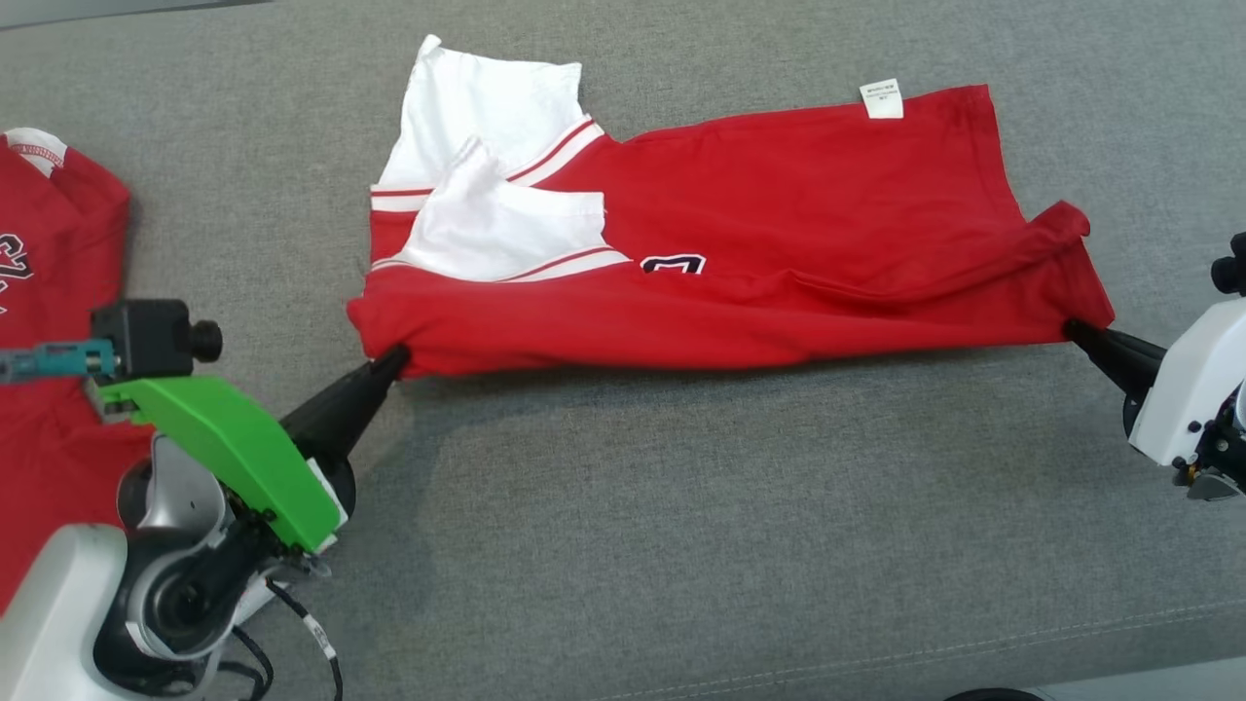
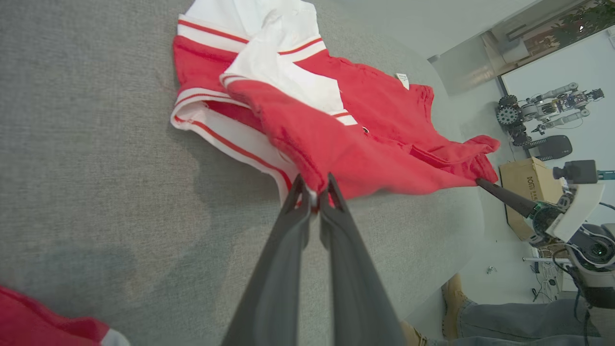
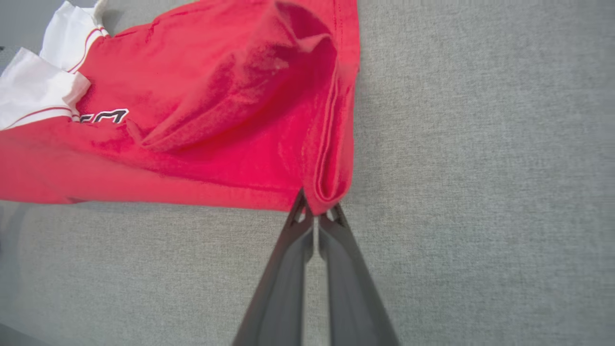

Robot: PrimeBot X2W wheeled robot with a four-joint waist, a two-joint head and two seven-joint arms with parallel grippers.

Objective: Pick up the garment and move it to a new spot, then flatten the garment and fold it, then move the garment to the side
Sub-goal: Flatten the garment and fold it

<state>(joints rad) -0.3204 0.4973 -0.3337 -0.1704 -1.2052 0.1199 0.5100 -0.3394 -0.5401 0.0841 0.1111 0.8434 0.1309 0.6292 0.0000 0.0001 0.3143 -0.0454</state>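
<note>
Grey woven fabric surface (image 1: 681,545) underlies everything. Red cotton jersey with white sleeves (image 1: 798,214) lies centre to upper right. Left gripper (image 1: 399,360), lower left, is pinched tight on its near left corner. Right gripper (image 1: 1073,329), right edge, is pinched tight on its hem corner. Paired corner hold likely meant to stretch near edge taut for folding. Second red garment (image 1: 58,253) sits far left, well apart.

The left gripper (image 1: 397,358) is extended up and to the right from a green wrist cover (image 1: 234,458) at the lower left of the head view, and its two dark fingers are pinched together on the near left corner of the red jersey (image 1: 779,243). The right gripper (image 1: 1071,329) is extended leftward from a white wrist housing (image 1: 1183,389) at the right edge, and its fingers are clamped on the near right corner.
</note>
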